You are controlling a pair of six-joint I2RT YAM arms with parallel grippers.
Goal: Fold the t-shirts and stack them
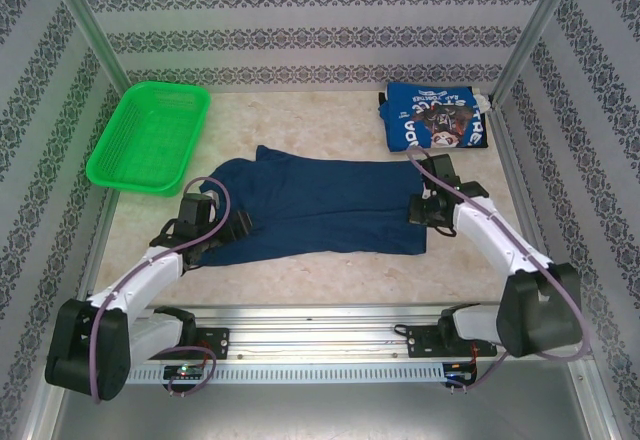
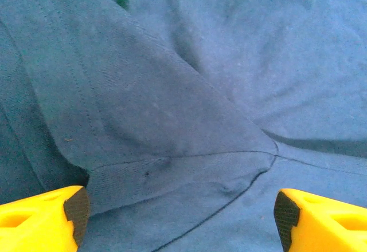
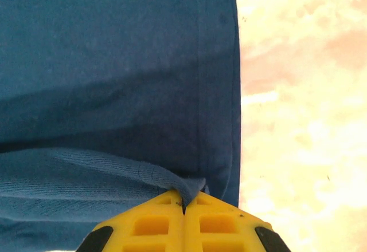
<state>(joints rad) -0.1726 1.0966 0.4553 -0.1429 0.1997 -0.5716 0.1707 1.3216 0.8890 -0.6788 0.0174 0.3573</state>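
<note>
The dark navy t-shirt (image 1: 320,205) lies spread across the middle of the table, one sleeve folded over its body (image 2: 172,120). My left gripper (image 1: 232,226) hovers low over its left end, open, with yellow fingers (image 2: 46,220) wide on either side of the sleeve hem and nothing pinched between them. At the shirt's right edge, my right gripper (image 1: 417,209) is shut on a small fold of navy cloth (image 3: 172,180) beside the hem. The brighter blue t-shirt (image 1: 437,120), folded with its white lettering up, lies at the back right.
A green mesh basket (image 1: 150,135) stands at the back left. Patterned walls and metal posts close in the table's sides and back. Bare marbled tabletop (image 3: 298,120) lies right of the navy shirt's hem and along the near edge (image 1: 330,275).
</note>
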